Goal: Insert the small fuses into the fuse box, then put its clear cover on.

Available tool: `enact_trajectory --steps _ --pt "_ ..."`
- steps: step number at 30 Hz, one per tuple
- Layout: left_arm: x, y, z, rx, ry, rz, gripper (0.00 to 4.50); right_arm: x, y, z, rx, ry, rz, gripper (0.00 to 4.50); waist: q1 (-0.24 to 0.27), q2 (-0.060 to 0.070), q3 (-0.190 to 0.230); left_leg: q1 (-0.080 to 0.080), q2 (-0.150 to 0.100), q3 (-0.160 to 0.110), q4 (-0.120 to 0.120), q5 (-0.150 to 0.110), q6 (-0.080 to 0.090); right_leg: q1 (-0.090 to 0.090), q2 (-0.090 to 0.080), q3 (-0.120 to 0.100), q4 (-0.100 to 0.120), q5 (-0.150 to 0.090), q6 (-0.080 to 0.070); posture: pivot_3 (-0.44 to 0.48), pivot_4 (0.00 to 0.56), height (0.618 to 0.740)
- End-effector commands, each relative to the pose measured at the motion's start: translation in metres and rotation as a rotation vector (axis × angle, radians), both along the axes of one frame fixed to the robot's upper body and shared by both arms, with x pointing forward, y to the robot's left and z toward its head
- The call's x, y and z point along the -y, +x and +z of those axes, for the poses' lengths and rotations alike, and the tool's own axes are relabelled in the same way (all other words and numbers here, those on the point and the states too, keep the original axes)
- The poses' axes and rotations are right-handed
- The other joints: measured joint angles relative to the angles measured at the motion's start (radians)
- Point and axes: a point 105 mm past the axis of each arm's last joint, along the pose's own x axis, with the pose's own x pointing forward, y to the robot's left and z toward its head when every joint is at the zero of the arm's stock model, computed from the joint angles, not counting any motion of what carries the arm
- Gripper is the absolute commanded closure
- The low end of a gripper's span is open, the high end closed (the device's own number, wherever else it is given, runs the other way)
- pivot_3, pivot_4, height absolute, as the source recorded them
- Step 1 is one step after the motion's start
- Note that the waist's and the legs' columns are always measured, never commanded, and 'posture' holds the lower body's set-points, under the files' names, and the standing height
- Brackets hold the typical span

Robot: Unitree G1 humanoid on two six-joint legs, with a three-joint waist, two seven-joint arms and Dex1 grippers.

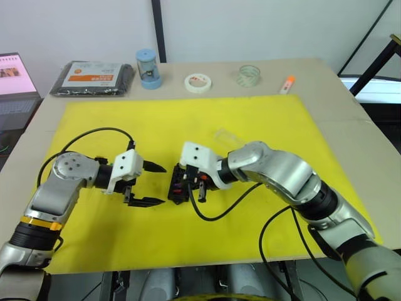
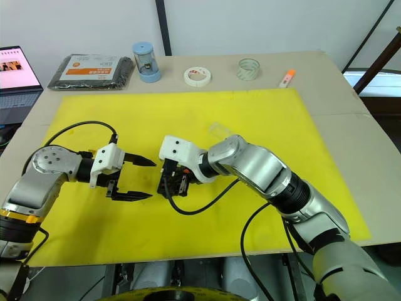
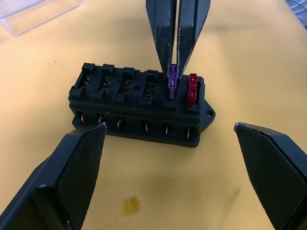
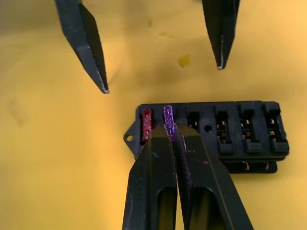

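Fuse-insertion step is in progress, second fuse of the set. The right gripper [image 4: 173, 136] is pinching the purple fuse [image 3: 172, 79] between its narrow, nearly closed fingertips and is pressing it down into the second slot from one end of the fuse box [image 3: 139, 108]. The red fuse [image 3: 193, 87] is sitting in the end slot just beside the purple one, on the side nearest the box's mounting ear. The purple fuse is standing taller than the red one, so I judge it is not fully seated yet. The four slots on the far side of the right fingertips are showing bare metal contacts. The left gripper [image 1: 149, 184] is hovering spread wide, holding nothing, just beside the box and facing it, its fingers [image 3: 72, 182] flanking the box without touching. The box is lying flat on the yellow mat [image 1: 263, 119], directly under the right fingertips. The clear cover [image 3: 33, 14] is resting on the mat beyond the box from the left gripper, near the right forearm. I cannot make out the remaining loose fuses. Judgement for the next move: a straight downward push until the purple fuse is level with the red, then parting the fingers without tipping it; the left gripper may need to steady the box against sliding.
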Motion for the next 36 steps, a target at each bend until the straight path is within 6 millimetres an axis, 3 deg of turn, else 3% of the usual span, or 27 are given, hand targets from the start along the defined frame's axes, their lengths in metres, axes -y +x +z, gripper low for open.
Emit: enact_trajectory --steps 1,12,21,36 --pt "0.005 -0.002 0.005 0.033 -0.001 -0.024 0.03 -0.001 0.001 0.002 0.053 -0.014 0.021 4.50 0.000 0.000 0.000 0.000 0.000 0.000 0.000 0.000 0.000 0.000 0.000 0.000 0.000 0.000 0.000 0.000 0.150 0.740" --pt "0.006 -0.002 0.005 0.036 -0.004 -0.020 0.03 0.001 -0.003 -0.002 0.027 -0.027 0.039 4.50 0.000 0.000 0.000 0.001 0.000 0.000 0.000 0.000 0.000 0.001 0.000 0.000 0.000 0.000 0.000 0.000 0.150 0.740" --pt "0.007 -0.003 0.004 0.035 -0.009 -0.018 0.03 -0.002 0.000 0.011 0.030 0.005 0.037 4.50 0.000 0.000 0.000 0.001 0.000 0.000 0.000 0.000 0.000 0.001 0.000 0.000 0.000 0.000 0.000 0.000 0.150 0.740" --pt "0.008 -0.003 0.003 0.034 -0.018 -0.007 0.03 0.000 0.001 0.006 0.036 -0.021 0.025 4.50 0.000 0.000 0.000 0.001 0.000 0.000 0.000 0.000 -0.001 0.001 0.000 0.000 0.000 0.000 0.000 0.000 0.150 0.740"
